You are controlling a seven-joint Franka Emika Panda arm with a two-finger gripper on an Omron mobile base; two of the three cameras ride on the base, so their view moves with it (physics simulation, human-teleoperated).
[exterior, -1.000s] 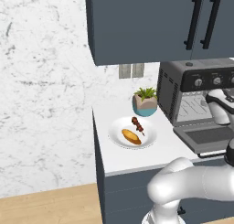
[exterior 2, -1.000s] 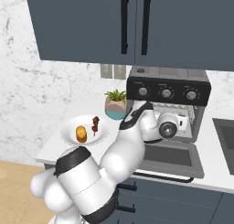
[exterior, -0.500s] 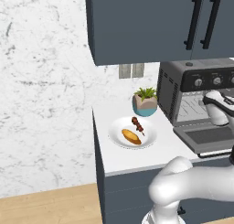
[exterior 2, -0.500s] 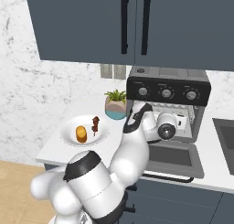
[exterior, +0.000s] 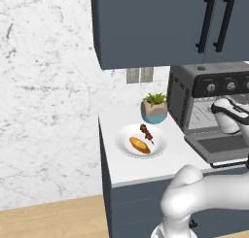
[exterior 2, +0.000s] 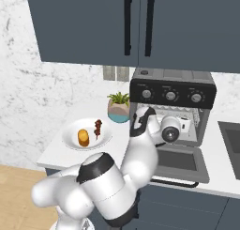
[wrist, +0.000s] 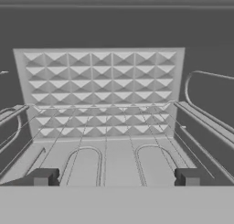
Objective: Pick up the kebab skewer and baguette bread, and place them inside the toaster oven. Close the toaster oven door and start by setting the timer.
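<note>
The kebab skewer and the baguette bread lie side by side on a white plate on the counter, left of the toaster oven. The toaster oven door hangs down open. My gripper is held at the oven's mouth, open and empty, its fingertips wide apart. It faces the wire rack and the dimpled back wall.
A potted plant stands between the plate and the oven. Dark blue wall cabinets hang above. A sink lies right of the oven. The counter's front edge runs just past the plate.
My arm's lower links have shifted slightly. The hand stays at the oven's mouth, and the food has not moved.
</note>
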